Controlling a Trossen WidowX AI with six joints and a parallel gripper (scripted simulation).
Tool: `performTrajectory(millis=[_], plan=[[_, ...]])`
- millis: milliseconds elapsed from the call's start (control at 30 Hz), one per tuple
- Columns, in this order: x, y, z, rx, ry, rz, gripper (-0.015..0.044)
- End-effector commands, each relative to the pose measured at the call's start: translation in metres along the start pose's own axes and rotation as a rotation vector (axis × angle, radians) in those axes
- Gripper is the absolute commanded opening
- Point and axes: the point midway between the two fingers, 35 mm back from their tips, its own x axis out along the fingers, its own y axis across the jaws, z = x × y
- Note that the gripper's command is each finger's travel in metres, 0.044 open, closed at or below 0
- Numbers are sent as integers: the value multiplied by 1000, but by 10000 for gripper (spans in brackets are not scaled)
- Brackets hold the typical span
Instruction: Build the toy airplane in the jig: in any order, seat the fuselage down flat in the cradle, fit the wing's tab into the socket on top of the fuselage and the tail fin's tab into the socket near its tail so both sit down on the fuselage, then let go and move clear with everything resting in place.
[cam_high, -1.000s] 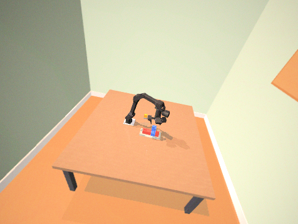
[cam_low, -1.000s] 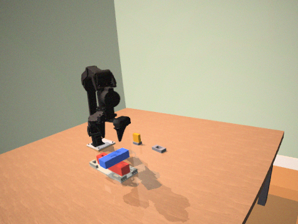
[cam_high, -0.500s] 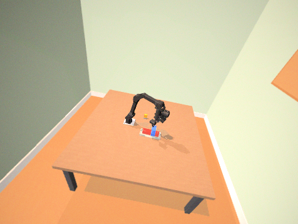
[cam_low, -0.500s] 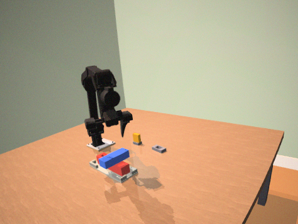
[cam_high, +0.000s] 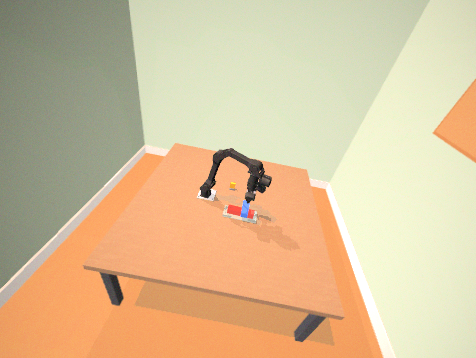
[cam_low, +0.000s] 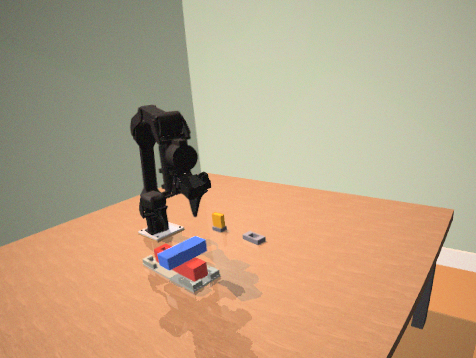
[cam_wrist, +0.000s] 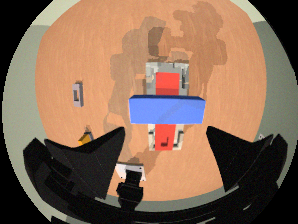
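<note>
Empty claw (cam_high: 249, 199) (cam_low: 195, 214) (cam_wrist: 166, 129), fingers apart, should square up above the yellow tail fin (cam_high: 233, 185) (cam_low: 218, 220) (cam_wrist: 85, 139), nine o'clock in wrist view.

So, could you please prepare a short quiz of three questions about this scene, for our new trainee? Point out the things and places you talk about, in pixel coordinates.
1. True or false: the black fingers (cam_low: 195, 214) are gripping the long blue block (cam_high: 245, 209) (cam_low: 182, 252) (cam_wrist: 167, 110).
2. Which part lies directly under the blue block: A) the small yellow piece (cam_high: 233, 185) (cam_low: 218, 220) (cam_wrist: 85, 139), B) the long red block (cam_high: 233, 210) (cam_low: 194, 269) (cam_wrist: 167, 81), C) the small grey open holder (cam_low: 254, 238) (cam_wrist: 77, 95)?
3. Fill in: the red block lies in the pale grey ____ (cam_high: 232, 217) (cam_low: 184, 282) (cam_wrist: 150, 90).

Key: 1 false; 2 B; 3 jig (cradle).
</note>
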Motion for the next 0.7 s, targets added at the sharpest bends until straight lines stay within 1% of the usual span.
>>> performTrajectory(millis=[0, 167, 367, 567, 667], plan=[[-2, 45, -2, -22, -1, 5, 440], [-4, 118, -22, -28, -1, 11, 440], [-2, 189, -66, -24, 9, 32, 440], [-1, 237, -122, -39, 10, 27, 440], [-1, 240, -129, -42, 10, 26, 440]])
